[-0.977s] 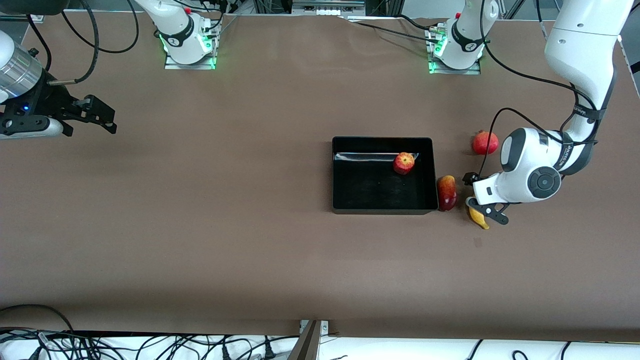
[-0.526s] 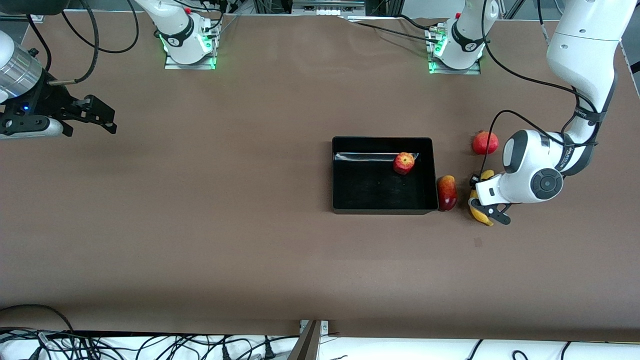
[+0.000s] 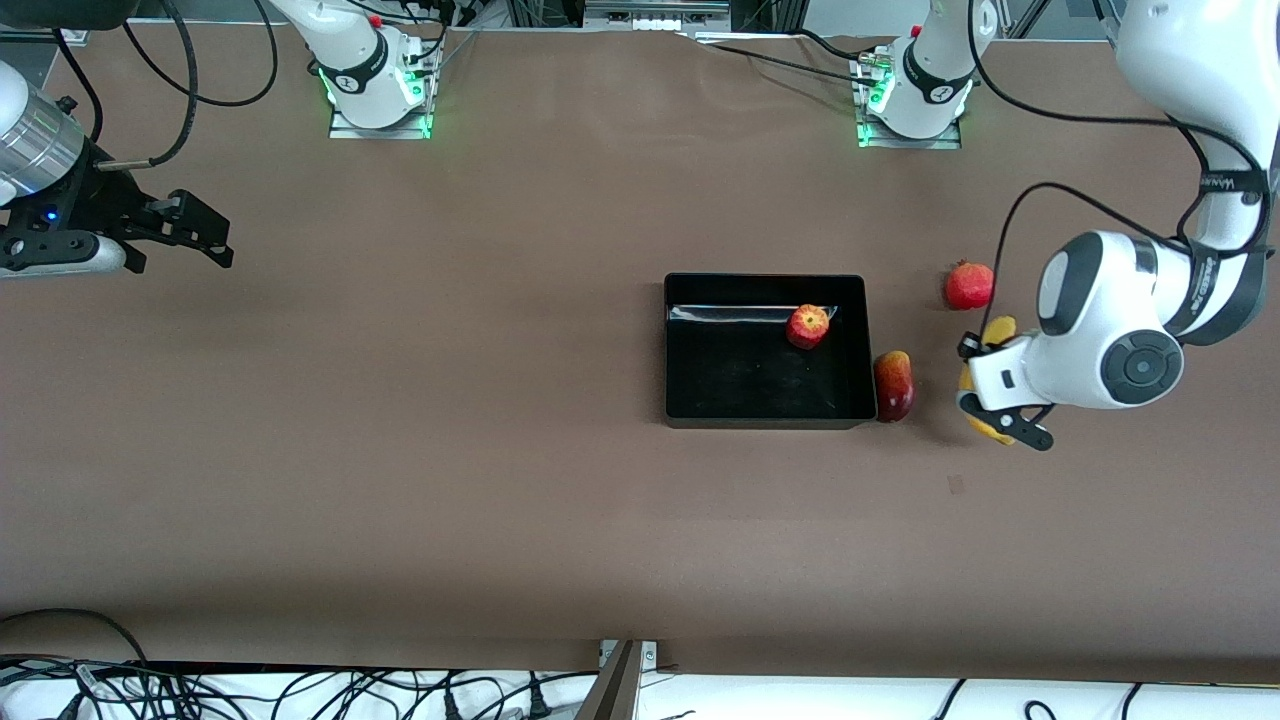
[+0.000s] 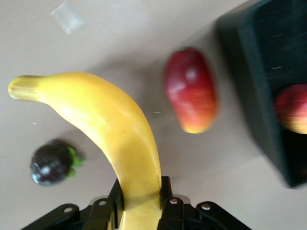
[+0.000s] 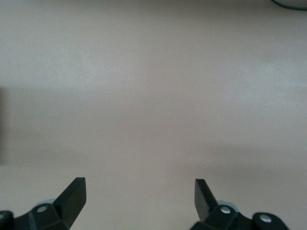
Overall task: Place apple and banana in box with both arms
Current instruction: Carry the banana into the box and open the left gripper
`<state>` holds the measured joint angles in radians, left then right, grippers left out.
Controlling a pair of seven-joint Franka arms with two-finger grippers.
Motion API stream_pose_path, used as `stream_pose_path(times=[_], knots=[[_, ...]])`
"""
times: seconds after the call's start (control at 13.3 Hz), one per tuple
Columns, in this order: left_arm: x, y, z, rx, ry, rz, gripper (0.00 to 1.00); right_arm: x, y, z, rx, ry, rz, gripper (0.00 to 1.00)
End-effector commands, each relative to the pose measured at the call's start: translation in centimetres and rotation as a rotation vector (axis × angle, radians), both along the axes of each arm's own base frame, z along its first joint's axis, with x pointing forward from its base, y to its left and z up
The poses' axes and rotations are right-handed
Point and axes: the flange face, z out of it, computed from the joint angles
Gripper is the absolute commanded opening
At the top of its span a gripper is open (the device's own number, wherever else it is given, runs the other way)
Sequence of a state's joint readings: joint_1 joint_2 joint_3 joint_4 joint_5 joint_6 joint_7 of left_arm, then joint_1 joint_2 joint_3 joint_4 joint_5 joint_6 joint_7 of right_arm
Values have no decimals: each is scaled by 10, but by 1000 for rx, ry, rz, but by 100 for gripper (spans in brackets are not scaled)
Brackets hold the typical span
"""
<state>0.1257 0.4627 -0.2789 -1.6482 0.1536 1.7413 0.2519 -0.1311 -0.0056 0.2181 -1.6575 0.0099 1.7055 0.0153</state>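
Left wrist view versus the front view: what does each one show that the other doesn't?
Only the left wrist view shows a small dark purple fruit with a green cap, lying on the table, and the fingers pressed on the banana's sides.

Only the front view shows the waiting right gripper, open over bare table at the right arm's end, and the plain red round fruit.

Both show the banana clamped in the left gripper, the mango beside the box, and the apple inside it.
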Motion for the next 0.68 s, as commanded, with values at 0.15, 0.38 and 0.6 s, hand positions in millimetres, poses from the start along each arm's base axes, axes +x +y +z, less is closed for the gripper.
stream_pose_path(times=[0.15, 0.38, 0.6], knots=[[-24, -152, 19, -46, -17, 35, 0, 3, 0, 5, -7, -9, 6, 100], [-41, -239, -27, -50, -69, 84, 4, 3, 0, 5, -7, -9, 6, 100], [-65, -298, -70, -44, -93, 152, 9, 3, 0, 5, -7, -9, 6, 100]])
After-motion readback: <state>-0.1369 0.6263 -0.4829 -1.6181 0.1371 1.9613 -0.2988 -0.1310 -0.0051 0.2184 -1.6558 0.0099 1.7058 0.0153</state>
